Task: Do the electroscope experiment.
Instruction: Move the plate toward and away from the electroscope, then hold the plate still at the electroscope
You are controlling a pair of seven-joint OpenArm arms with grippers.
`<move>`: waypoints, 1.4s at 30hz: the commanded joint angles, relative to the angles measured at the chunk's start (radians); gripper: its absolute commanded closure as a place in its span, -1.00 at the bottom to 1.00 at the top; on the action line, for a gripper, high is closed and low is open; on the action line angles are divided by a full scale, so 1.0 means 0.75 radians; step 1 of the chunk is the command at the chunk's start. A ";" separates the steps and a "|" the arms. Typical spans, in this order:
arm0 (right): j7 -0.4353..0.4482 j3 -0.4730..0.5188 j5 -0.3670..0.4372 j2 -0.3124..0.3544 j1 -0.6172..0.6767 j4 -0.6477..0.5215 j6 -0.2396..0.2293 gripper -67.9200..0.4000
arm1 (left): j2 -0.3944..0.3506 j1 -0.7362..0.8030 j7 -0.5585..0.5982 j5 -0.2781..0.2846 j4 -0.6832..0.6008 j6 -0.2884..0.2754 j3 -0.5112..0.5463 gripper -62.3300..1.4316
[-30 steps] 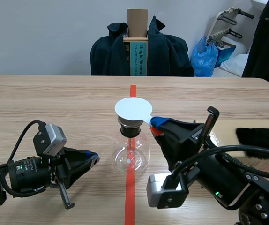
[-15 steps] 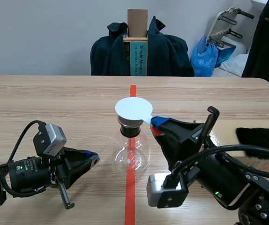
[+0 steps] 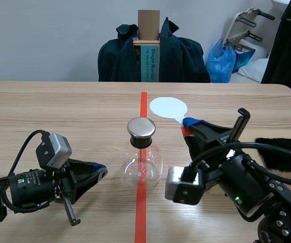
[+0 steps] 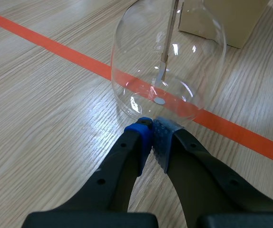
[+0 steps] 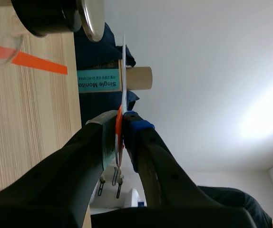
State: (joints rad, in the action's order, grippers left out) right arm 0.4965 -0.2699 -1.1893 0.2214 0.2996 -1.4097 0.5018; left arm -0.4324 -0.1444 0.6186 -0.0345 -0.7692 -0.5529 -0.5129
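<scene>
Electroscope point(image 3: 142, 152): one clear glass flask with a metal cap, standing on the red tape line about midway between the table's point(image 3: 59, 106) left and right edges. The left wrist view cuts off its neck and cap, and the thin rod inside is plainly visible. One white disc point(image 3: 168, 107) appears only as a thin edge-on line in the right wrist view. One black furry cloth point(image 3: 282, 152) near the table's right edge is partly hidden behind the right arm. The left gripper point(image 3: 101, 169) lies low by the near left, fingertips pressed together on nothing, pointing at the flask's base just short of the glass. The right gripper point(image 3: 191, 123) is raised and angled upward, clamped on the disc's orange-red handle, holding the disc beyond the cap and apart from it.
</scene>
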 commanded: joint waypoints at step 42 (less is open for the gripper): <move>0.375 0.032 0.010 0.000 -0.019 -0.010 0.019 0.96 | 0.003 -0.007 0.017 0.009 -0.015 -0.003 0.007 0.87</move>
State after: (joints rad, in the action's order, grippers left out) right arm 0.7780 -0.2508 -1.1896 0.2218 0.2996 -1.4097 0.5018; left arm -0.4324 -0.1444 0.6186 -0.0345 -0.7692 -0.5529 -0.5129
